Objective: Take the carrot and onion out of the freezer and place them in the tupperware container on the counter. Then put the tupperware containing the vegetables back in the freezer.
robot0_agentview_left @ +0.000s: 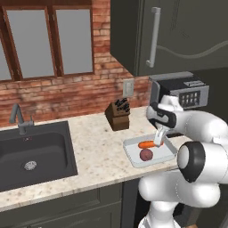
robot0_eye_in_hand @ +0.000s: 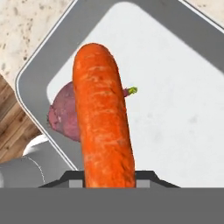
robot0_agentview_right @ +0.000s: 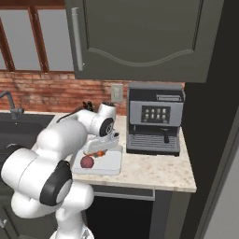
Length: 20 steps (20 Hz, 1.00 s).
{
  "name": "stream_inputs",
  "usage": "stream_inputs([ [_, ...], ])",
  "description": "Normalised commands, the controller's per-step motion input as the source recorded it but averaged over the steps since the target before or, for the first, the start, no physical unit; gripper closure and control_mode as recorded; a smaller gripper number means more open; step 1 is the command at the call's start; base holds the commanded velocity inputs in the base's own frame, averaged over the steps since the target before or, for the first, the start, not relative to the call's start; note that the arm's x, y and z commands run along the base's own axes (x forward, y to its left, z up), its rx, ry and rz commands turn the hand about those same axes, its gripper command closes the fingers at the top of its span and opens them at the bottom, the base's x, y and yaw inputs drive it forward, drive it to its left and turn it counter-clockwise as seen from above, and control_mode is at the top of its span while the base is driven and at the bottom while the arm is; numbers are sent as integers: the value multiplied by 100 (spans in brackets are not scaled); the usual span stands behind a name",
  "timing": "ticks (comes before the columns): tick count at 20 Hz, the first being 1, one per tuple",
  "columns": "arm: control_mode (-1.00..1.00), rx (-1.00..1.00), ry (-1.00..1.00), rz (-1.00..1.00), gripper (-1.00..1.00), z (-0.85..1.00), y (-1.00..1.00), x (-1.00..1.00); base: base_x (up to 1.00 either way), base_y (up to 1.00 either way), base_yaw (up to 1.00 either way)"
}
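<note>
- Holding the carrot point(robot0_agentview_left: 146, 144), the gripper point(robot0_agentview_left: 157, 141) sits right of centre in the left base view, jaws pinched on the smooth orange root just above the tupperware container point(robot0_agentview_left: 132, 155), a pale shallow tray on the speckled beige counter point(robot0_agentview_left: 98, 151). The round dark-red onion point(robot0_agentview_left: 146, 154) lies inside. A dark knife block point(robot0_agentview_left: 118, 115) stands behind.
- Right base view, centre-left: gripper point(robot0_agentview_right: 100, 150) low over the container point(robot0_agentview_right: 112, 164); onion point(robot0_agentview_right: 87, 161) in it; boxy grey coffee machine point(robot0_agentview_right: 155, 119) to the right, its panel icons unreadable.
- Hand view: carrot point(robot0_eye_in_hand: 103, 118), ridged and tapered, runs up the middle; onion point(robot0_eye_in_hand: 63, 113) behind it; container rim point(robot0_eye_in_hand: 30, 70) rounded at upper left.
</note>
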Motion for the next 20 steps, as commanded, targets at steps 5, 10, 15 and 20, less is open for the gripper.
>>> stream_inputs([
  [5,-100,0,0,4,100,-40,-17,45,0,0,0],
  [10,-100,0,-2,6,100,-31,-12,6,0,0,0],
  [15,-100,0,-12,5,-100,-10,-1,0,0,0,0],
  [20,-100,0,-17,3,-100,0,-3,0,0,0,0],
])
